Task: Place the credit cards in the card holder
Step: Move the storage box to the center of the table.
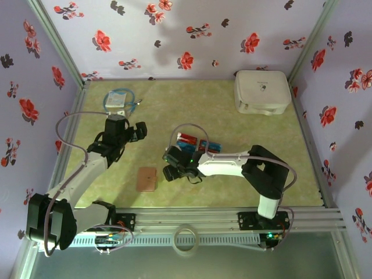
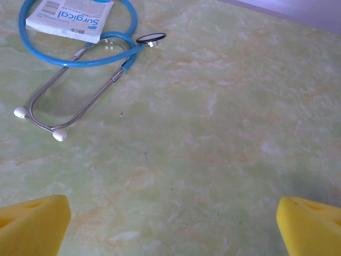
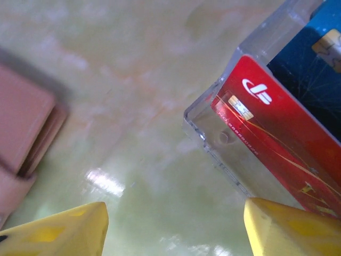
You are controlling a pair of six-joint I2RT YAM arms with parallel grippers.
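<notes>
Far left: left claw [image 1: 140, 131] hangs over the green table [image 1: 244, 180], yellow fingers [image 2: 32, 224] spread wide with nothing between them. A blue stethoscope [image 2: 80, 58] and its packet [image 2: 69, 18] lie beyond it. Card holder [image 1: 147, 179] lies flat near the front edge. Just to its right is the right claw [image 1: 170, 168], fingers apart over bare table, gripping nothing. Credit cards [image 1: 199, 143], red and blue, sit in a clear tray [image 3: 213, 112] beside that claw. White zip case [image 1: 261, 92] is in the far right corner.

Pale lilac walls [image 1: 186, 35] printed with red and dark flowers rise beyond the left gripper [image 1: 139, 131] and on either side. Beneath it lies a glossy yellow-green marbled tabletop [image 1: 232, 104]. A bright glare patch [image 3: 104, 181] sits just ahead of the right gripper [image 3: 176, 224].
</notes>
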